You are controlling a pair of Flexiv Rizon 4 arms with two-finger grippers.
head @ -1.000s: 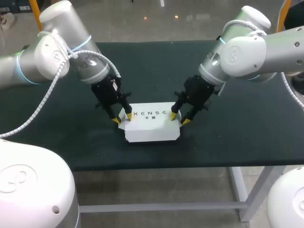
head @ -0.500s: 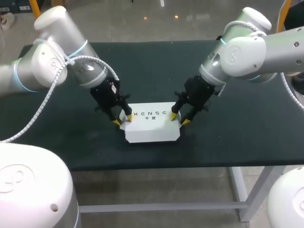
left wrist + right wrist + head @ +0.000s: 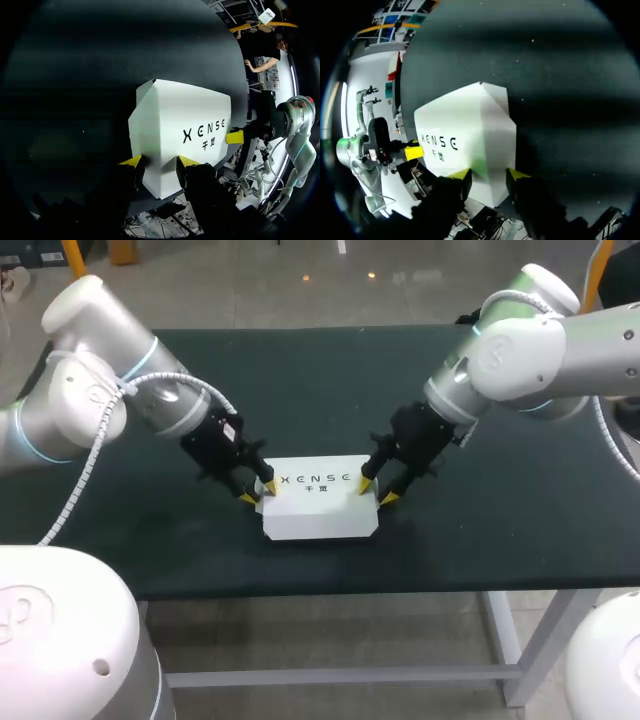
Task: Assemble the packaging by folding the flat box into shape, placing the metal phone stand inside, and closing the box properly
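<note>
A white box point(image 3: 320, 505) with dark print on its lid lies closed on the dark table point(image 3: 330, 380), near the front middle. My left gripper point(image 3: 258, 492) stands open at the box's left end, its yellow tips on either side of that end's corner. In the left wrist view the box point(image 3: 180, 120) fills the gap between the tips of my left gripper point(image 3: 160, 162). My right gripper point(image 3: 378, 490) stands open at the right end in the same way, and in the right wrist view a corner of the box point(image 3: 470, 130) lies between the tips of that gripper point(image 3: 489, 175). No phone stand shows.
The dark table top stretches bare behind and to both sides of the box. Its front edge point(image 3: 330, 585) runs a short way in front of the box. Both arms lean in over the table from the back corners.
My left arm has swung outward to the left and lower, while its gripper stays at the box's left end with the fingers slightly closer. The box has not moved, and my right arm has shifted slightly while its gripper stays in place.
</note>
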